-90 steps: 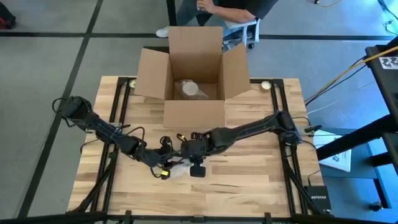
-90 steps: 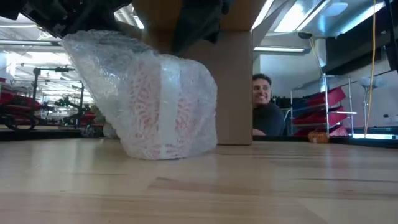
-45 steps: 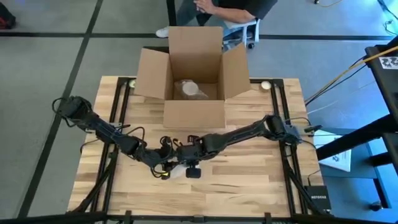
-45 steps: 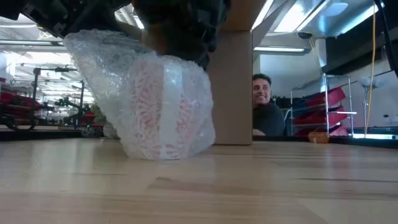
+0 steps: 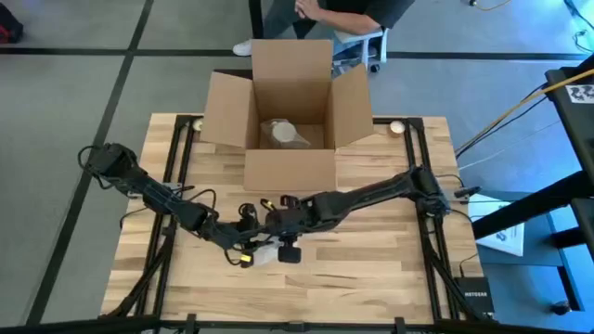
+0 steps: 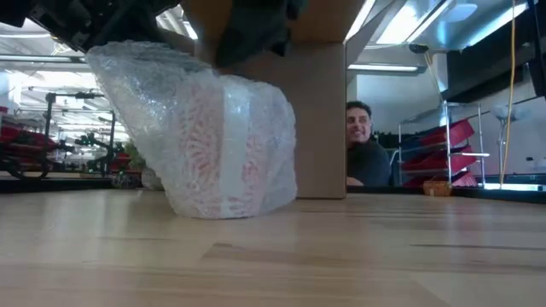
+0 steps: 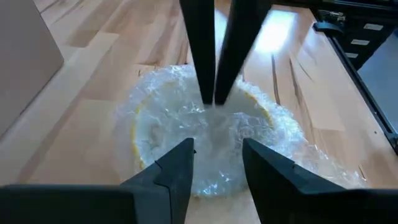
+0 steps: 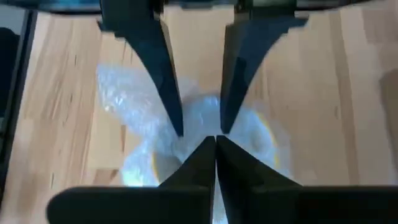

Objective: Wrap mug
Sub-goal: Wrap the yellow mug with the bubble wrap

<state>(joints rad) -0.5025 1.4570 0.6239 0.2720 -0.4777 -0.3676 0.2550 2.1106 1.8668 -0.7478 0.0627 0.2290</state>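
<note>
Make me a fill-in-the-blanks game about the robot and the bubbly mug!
1. The mug is covered in bubble ____.
2. It stands on a table made of ____.
3. The right gripper above the mug has its fingers ____.
4. The left gripper beside it has its fingers ____.

Missing words: wrap, wood, shut, open.

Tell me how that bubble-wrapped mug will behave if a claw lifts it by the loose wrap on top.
The bubble-wrapped mug would probably sag and swing: the wrap looks soft and crumpled, bunched loosely over the opening. It may slip inside the film, since only one tape strip shows. The right claw is shut just above the wrap there; the left claw is open beside it.
</note>
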